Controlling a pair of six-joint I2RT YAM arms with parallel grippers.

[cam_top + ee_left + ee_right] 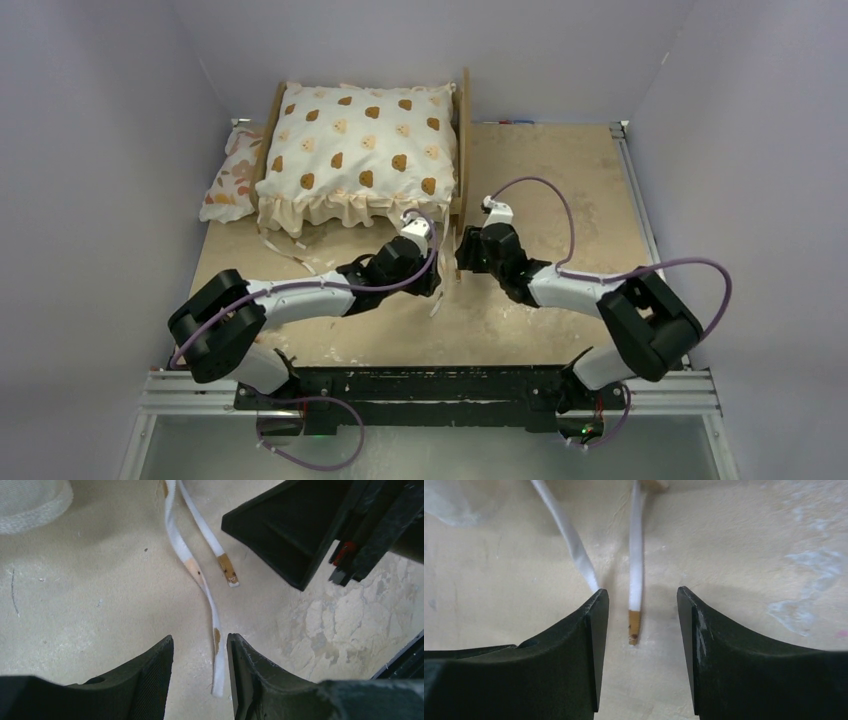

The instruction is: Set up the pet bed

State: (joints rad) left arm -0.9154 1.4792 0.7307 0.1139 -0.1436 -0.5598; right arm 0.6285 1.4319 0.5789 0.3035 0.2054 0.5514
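**Overhead view:** the pet bed [463,150] stands at 11 o'clock on the table [560,170], close against the back wall [450,40]; the bear-print cushion [360,150] already fills its frame, so that step reads as done; the floral pillow [232,178] lies just beside the bed at its 9 o'clock, not yet placed; your 2 arms meet at the bed's 5 o'clock corner.

**Left wrist view:** your left gripper [200,655] is part open and has hold of nothing; a long white tie [200,577] runs down between its fingers; you cannot tell whether it brushes 1 of them.

**Right wrist view:** your right gripper [642,612] gapes wider, likewise empty; a brown-tipped tie [635,580] ends between its fingers.

**Judged left to do:** gripping and fastening the ties, then seating the pillow.

**Surface:** beige, matte, scuffed with pale worn patches [330,625].

**Room:** plain pale walls on 3 sides; a metal rail [628,170] runs along the table's 3 o'clock edge.
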